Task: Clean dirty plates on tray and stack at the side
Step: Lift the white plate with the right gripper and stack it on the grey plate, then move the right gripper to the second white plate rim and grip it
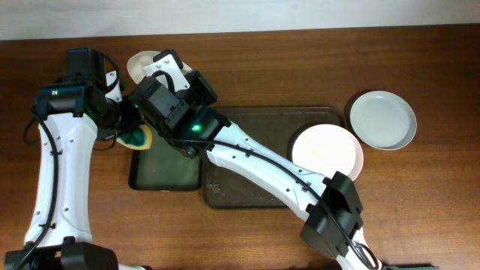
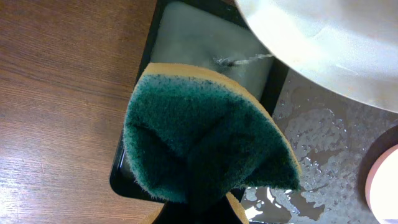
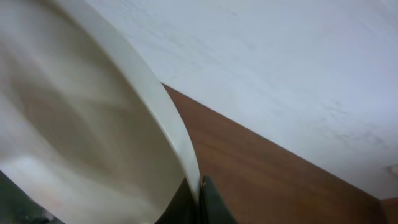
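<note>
L gripper (image 1: 129, 131) clamps a folded sponge (image 2: 205, 137), green face out, near the tilted plate (image 2: 323, 43), which R gripper (image 3: 199, 194) pinches by the rim beside the black-rimmed tray (image 2: 193, 37). Judged best: firm rim hold, scour w/ even pressure. 2nd plate (image 1: 326, 152) on brown tray (image 1: 255, 124); overhead only: 3rd plate (image 1: 383, 119) on desk (image 1: 442, 195) beyond.

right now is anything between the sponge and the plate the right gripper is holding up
Nothing visible does. In the left wrist view the sponge and the held plate are apart, with only the black-rimmed tray showing below the gap.
</note>
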### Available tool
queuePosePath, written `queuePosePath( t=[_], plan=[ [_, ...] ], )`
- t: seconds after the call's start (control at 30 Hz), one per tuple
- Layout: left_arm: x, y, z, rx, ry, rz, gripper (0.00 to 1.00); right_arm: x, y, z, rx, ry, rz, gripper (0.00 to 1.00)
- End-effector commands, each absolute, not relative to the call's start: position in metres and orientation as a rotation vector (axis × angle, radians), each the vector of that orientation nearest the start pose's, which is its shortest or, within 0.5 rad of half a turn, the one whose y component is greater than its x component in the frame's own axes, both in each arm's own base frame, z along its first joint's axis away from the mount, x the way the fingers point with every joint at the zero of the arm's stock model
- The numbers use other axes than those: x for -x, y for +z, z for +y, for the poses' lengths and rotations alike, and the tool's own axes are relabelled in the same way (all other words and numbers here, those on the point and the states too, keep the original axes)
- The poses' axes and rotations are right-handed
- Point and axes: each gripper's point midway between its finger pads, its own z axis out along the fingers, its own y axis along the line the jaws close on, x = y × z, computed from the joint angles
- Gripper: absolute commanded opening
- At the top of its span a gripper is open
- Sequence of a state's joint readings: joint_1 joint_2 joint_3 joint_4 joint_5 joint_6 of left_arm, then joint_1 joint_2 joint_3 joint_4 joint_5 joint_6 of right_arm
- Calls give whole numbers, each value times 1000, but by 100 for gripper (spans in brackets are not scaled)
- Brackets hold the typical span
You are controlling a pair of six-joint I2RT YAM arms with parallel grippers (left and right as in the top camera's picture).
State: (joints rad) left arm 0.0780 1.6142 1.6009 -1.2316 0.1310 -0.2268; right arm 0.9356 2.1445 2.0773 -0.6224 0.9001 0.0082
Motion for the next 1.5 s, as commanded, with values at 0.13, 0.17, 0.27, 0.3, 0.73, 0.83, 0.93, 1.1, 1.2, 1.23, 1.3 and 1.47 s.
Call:
queuePosePath(
  t=[0.13,0.17,0.27,0.3,0.73,0.83,0.93,1.1,1.2,1.23,1.3,1.47],
  plan=[
    [-357,201,5,379,-220,2798,0,-433,254,376,535,-340,1978,4],
    [-357,201,5,378,-220,2798,0,-433,249,375,501,-298,2011,4],
    [-357,201,5,378,-220,2797,0,-434,228,369,381,-148,2132,4],
    [-357,201,5,378,-220,2797,0,-435,222,370,372,-88,2174,4],
    [-358,201,5,377,-220,2792,0,-484,197,116,-113,487,2700,4],
    [-359,201,5,377,-220,2790,0,-466,180,1,-407,394,2793,4],
    [-359,202,5,377,-220,2789,0,-440,172,-85,-710,356,2799,4],
    [-359,202,5,377,-220,2789,0,-389,164,-189,-1078,330,2734,4],
    [-359,202,5,376,-220,2789,0,-367,156,-215,-1187,302,2726,4],
    [-359,202,5,376,-220,2789,0,-359,152,-221,-1215,281,2733,4],
    [-359,202,5,376,-220,2789,0,-353,144,-225,-1237,266,2750,4],
    [-359,202,5,376,-220,2789,0,-350,111,-209,-1207,279,2825,4]
  ],
)
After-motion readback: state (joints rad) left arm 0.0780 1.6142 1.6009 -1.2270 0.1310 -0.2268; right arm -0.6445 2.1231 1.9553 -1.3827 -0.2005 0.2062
